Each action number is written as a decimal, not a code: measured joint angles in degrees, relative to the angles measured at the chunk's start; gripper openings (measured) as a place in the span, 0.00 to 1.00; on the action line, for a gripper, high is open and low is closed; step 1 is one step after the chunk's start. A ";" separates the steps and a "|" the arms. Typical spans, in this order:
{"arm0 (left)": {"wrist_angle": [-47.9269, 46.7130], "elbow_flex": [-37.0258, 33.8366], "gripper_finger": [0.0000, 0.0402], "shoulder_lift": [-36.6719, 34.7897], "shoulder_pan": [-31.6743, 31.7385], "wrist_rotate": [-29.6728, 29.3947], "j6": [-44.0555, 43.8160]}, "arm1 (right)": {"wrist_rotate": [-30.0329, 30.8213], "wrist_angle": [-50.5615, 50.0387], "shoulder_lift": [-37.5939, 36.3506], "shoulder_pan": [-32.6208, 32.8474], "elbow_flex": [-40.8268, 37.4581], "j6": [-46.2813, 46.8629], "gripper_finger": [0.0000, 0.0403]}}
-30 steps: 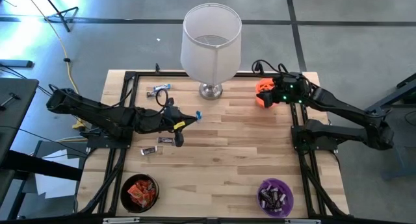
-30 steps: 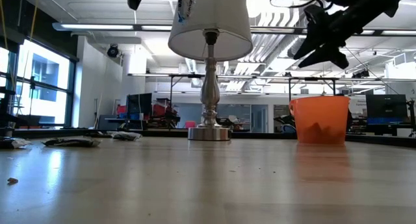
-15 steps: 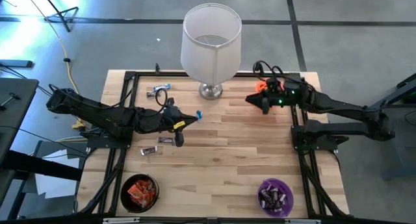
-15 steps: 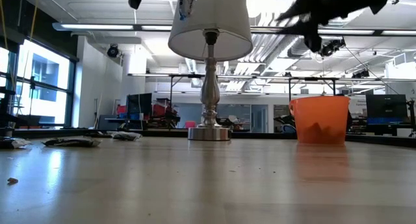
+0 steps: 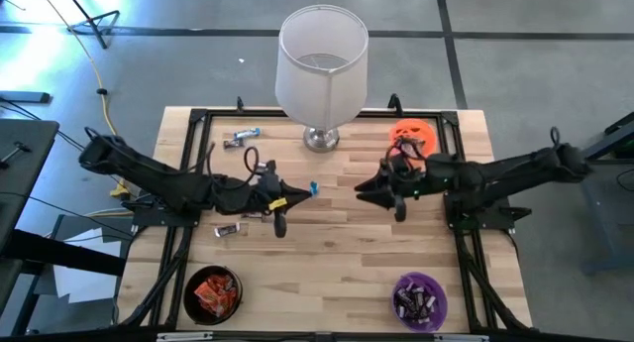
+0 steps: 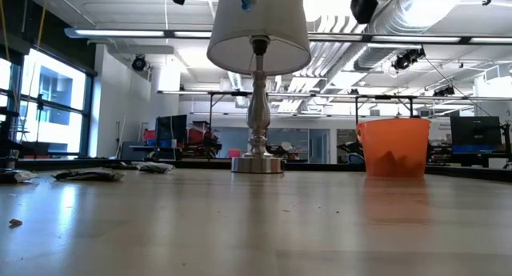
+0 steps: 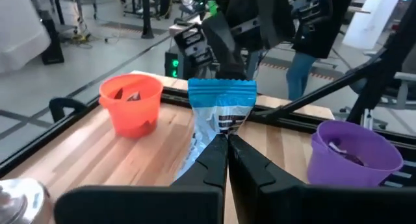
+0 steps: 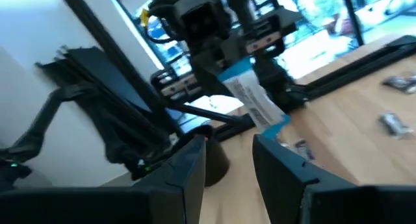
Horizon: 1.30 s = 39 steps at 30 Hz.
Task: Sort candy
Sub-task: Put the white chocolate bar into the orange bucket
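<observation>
Butcher-block table near the lamp: left gripper pinches a blue-white candy as the empty, parted right gripper closes in, risking a fumbled handover.

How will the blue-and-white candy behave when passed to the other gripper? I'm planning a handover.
Probably light: the left gripper holds the blue-and-white candy upright by one side edge. Its crinkled wrapper looks thin, so it may flex or twist when the open right gripper closes on it. The glossy film could be slippery.
</observation>
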 joint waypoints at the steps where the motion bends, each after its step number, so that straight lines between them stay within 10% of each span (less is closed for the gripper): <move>1: 0.66 0.00 0.00 0.38 -0.14 0.01 0.66 | -0.01 1.49 1.08 0.45 0.01 0.16 0.31; 39: 7.73 3.72 0.00 4.72 -5.48 -1.70 10.58 | -7.09 11.78 9.53 -3.88 0.00 -1.15 0.31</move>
